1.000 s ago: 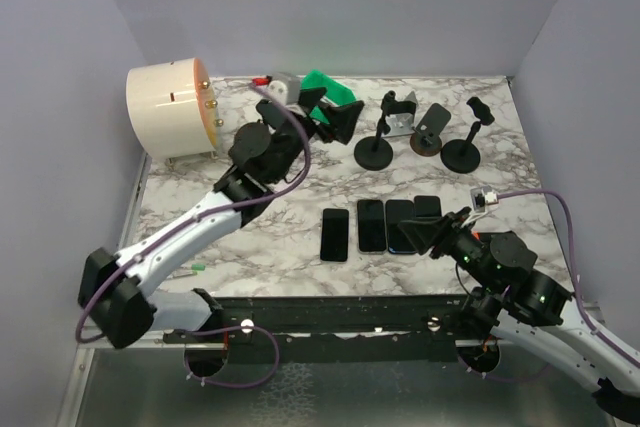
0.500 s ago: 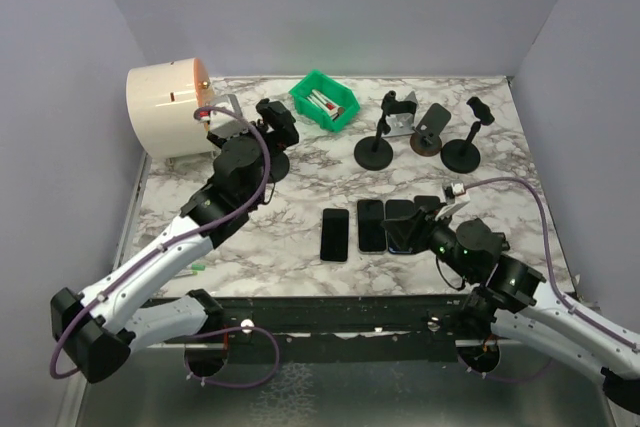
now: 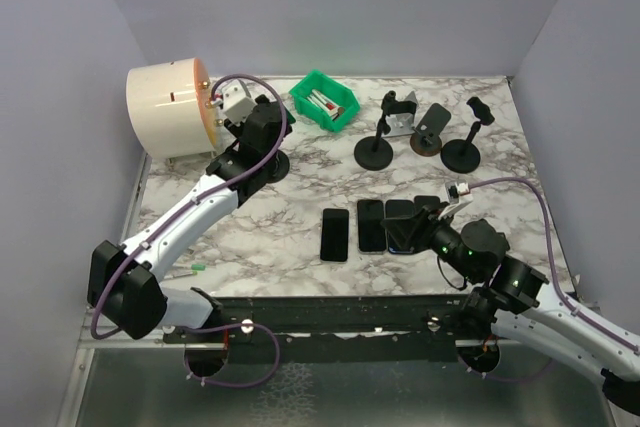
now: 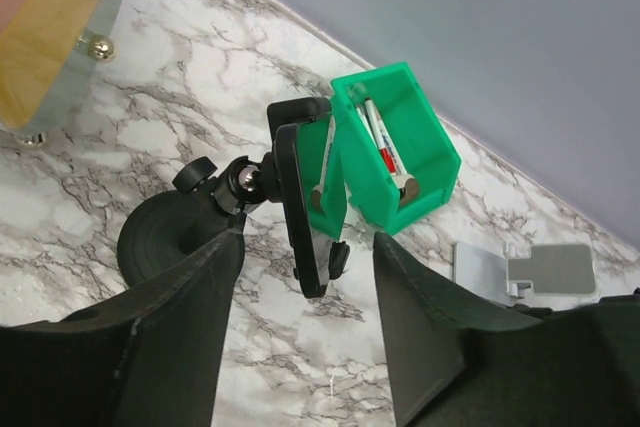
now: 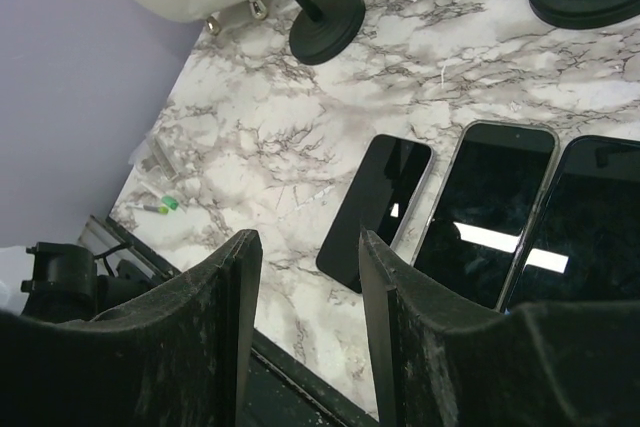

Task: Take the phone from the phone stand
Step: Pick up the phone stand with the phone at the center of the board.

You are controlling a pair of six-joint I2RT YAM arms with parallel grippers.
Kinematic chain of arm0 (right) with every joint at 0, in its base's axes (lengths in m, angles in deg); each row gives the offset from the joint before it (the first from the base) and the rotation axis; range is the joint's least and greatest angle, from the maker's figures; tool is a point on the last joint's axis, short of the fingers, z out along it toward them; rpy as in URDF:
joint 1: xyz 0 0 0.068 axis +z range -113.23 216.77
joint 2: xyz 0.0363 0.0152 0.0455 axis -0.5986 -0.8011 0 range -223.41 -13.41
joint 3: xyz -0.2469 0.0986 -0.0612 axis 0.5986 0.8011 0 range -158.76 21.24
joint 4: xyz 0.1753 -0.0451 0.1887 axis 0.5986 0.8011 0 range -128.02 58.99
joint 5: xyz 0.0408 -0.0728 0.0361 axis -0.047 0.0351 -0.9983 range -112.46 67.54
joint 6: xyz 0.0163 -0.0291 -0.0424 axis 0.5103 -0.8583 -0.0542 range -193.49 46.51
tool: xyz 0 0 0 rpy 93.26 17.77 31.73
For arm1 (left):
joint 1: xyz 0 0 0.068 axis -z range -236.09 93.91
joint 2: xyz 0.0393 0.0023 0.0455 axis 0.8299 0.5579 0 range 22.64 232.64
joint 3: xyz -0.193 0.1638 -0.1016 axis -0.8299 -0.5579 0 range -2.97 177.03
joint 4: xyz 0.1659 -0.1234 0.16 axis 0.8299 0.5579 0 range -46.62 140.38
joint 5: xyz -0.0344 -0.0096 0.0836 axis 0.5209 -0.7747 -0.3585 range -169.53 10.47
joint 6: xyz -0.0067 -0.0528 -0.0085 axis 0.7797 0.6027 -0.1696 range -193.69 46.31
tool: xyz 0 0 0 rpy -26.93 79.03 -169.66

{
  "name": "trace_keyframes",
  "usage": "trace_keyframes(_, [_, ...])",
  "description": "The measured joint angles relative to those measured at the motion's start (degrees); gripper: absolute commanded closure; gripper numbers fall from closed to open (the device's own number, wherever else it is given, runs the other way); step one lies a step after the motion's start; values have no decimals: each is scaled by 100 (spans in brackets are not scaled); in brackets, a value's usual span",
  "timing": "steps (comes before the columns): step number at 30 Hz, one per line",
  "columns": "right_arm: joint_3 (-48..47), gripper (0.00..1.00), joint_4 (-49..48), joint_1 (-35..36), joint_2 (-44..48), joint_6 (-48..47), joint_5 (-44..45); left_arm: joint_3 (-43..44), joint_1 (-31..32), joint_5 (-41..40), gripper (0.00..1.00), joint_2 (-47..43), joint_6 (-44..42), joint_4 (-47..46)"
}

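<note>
In the left wrist view the phone [image 4: 303,209] shows edge-on, dark and slim, clamped upright in the black phone stand [image 4: 165,237] with its round base on the marble. My left gripper [image 4: 310,247] is open, and the phone's lower end lies between its fingers with a gap on each side. From above, the left gripper [image 3: 262,127] covers the phone, and only the stand's base [image 3: 274,165] shows. My right gripper [image 3: 415,230] hovers open and empty over phones lying flat near the front edge.
A green bin [image 4: 395,142] with pens stands right behind the clamped phone. A white drum [image 3: 165,109] sits at the back left. Three more stands [image 3: 375,147] [image 3: 430,137] [image 3: 462,152] stand at the back right. Several phones [image 3: 335,234] lie flat in a row.
My left arm has swung left from the green bin to the stand, and its fingers have narrowed around the phone. The right arm shifted slightly left.
</note>
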Motion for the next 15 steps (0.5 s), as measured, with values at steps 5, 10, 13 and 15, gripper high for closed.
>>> trace_keyframes(5, [0, 52, 0, 0, 37, 9, 2, 46, -133, 170, 61, 203, -55, -24])
trace_keyframes(10, [0, 52, 7, 0, 66, 11, 4, 144, -249, 240, 67, 313, -190, -94])
trace_keyframes(13, [0, 52, 9, 0, 96, 9, 7, 149, -310, 317, 77, 354, -223, -149])
trace_keyframes(15, [0, 52, 17, 0, 129, 9, 7, 149, -337, 378, 81, 367, -260, -170])
